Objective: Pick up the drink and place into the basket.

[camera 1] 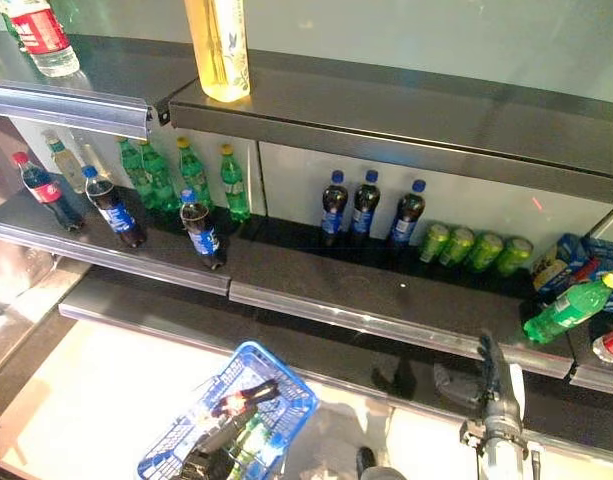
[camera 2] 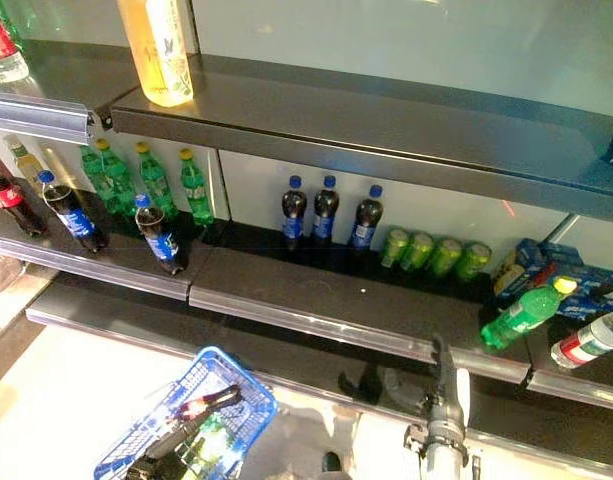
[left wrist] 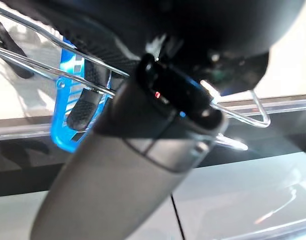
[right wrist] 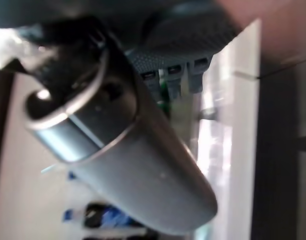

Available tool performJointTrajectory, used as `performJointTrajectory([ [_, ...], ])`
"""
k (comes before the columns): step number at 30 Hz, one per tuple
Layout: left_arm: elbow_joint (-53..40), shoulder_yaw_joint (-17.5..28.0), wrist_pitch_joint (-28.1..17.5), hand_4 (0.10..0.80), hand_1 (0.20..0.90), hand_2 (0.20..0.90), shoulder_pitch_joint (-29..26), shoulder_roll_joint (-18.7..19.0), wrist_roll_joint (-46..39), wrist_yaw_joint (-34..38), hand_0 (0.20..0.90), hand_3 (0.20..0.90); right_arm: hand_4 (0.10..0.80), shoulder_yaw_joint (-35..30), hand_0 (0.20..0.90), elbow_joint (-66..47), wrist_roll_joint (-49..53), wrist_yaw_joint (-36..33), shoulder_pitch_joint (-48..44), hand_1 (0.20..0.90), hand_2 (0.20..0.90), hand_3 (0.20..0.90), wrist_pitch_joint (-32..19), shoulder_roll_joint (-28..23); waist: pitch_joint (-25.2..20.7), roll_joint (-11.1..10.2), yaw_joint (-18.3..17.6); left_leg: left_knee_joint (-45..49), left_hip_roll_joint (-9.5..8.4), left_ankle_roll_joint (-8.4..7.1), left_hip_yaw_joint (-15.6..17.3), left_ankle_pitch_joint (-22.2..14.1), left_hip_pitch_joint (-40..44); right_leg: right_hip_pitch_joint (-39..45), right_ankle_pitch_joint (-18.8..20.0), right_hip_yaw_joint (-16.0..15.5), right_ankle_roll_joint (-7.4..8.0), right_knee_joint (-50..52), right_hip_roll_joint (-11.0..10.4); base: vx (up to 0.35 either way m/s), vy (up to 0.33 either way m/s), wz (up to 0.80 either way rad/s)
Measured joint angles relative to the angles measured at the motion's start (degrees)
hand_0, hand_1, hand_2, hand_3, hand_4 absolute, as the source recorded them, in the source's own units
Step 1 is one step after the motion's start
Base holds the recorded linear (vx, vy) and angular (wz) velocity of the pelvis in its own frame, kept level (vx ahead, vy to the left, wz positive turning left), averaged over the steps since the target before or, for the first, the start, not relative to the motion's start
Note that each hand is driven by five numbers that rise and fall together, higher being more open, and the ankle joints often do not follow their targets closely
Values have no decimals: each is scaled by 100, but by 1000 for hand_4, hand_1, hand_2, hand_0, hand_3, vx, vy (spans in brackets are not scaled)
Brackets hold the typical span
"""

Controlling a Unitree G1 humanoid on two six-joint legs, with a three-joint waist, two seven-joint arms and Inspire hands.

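The basket [camera 1: 271,400] is being held low at left by the left robot hand [camera 1: 221,440], curled on its handle, while the green bottle [camera 1: 569,310] is lying far right on the shelf [camera 1: 386,300], liable to roll if nudged by the right robot hand [camera 1: 494,385], which is open and empty; no label is being read.

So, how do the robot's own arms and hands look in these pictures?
Both arms are smooth, rounded silver-grey tubes ending in a black collar. The left hand is dark with a woven, carbon-like texture. The right hand is equally dark, with small square markings on its fingers.
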Motion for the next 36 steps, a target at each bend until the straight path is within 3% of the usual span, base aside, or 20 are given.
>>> performJointTrajectory([
  [7,-100,-111,0,100,300,300,-23,-1,19,0,300,200,800,177,900,-18,125,112,-122,900,900,900,41,-117,21,33,11,3,8,-39,-13,8,0,8,11,-18,-4,12,19,0,0,0],
  [12,-32,-83,-8,100,300,300,-22,22,20,0,300,200,800,176,900,1170,374,197,-167,900,900,900,174,-64,30,48,6,0,43,-27,-30,-28,20,41,-54,-27,7,1,45,6,2,1],
  [13,-8,-45,-10,100,300,300,-21,17,21,-2,300,200,800,175,900,1416,455,242,-160,900,900,900,252,-60,44,54,27,39,2,-44,-116,-41,40,25,-64,47,-3,0,69,-14,101,-26],
  [15,102,91,-90,100,300,300,-18,-33,19,-5,300,200,800,157,900,1926,667,384,-166,900,900,900,317,-56,54,64,156,54,-76,-68,-666,-143,125,-44,-1,337,-75,15,146,-70,235,-67],
  [16,216,173,-148,100,300,300,-49,-94,10,-6,300,200,800,124,900,2186,737,455,-222,900,900,900,325,-62,77,79,286,51,-165,-2,-1085,-226,175,-92,54,486,-49,33,160,-105,302,-87],
  [21,814,334,-242,100,300,300,-343,-119,2,-59,300,200,800,-82,900,3190,870,522,-414,900,900,900,214,17,168,-109,309,184,-596,251,-1168,-474,281,-317,299,1078,82,42,-26,-124,233,-78],
  [22,1051,411,-252,100,300,300,-456,-115,-21,-58,300,200,800,-140,900,3462,918,562,-583,900,900,900,199,45,202,-184,325,238,-710,328,-1115,-546,292,-473,469,1026,68,41,-43,-82,81,-98],
  [23,1089,486,-256,100,300,300,-463,-112,-27,-57,300,200,800,-166,900,3565,933,577,-703,900,900,900,197,67,225,-206,379,239,-706,370,-1058,-551,256,-534,527,995,48,39,-61,-157,108,-121],
  [25,1142,584,-260,100,300,300,-530,-37,-68,-50,300,200,800,-407,900,3807,974,718,-857,900,900,900,192,207,323,-399,335,454,-866,422,-726,-605,229,-781,276,753,-34,34,-176,-167,68,-106],
  [26,1143,618,-258,100,300,300,-560,-56,-69,-35,300,200,800,-487,900,3859,992,830,-880,900,900,900,191,206,387,-259,344,449,-683,452,-590,-622,161,-826,-95,520,23,72,-146,-200,26,-89],
  [27,1143,652,-260,100,300,300,-603,-44,-67,-39,300,200,800,-514,900,3947,1005,929,-870,900,900,900,191,220,413,-185,327,437,-529,451,-463,-609,158,-904,3,370,-6,293,-68,-250,16,-75],
  [28,1268,721,-267,100,300,300,-684,-2,-26,-70,300,200,800,-509,900,4261,1043,1161,-886,900,900,900,192,236,420,-85,334,401,-285,421,-326,-582,194,-952,-91,205,65,942,85,-227,7,-48],
  [31,1443,748,-266,100,300,300,-738,88,32,-113,300,200,800,-499,900,4502,1183,1451,-854,900,900,900,196,245,406,-73,415,269,-171,355,-198,-541,287,-692,-313,72,123,1496,92,-151,-58,-50],
  [35,1609,750,-263,100,300,300,-785,41,42,-157,300,200,800,-363,900,4697,1494,1753,-1181,900,900,900,211,276,360,-113,512,49,-207,224,-215,-460,383,-240,-167,-208,-122,469,157,-96,-206,-59],
  [36,1699,740,-249,100,300,300,-886,-41,154,-157,300,200,800,-335,900,4734,1565,1821,-1263,900,900,900,263,340,356,-43,576,49,-157,195,-244,-470,435,-10,92,-219,-169,18,208,-52,-177,-39],
])
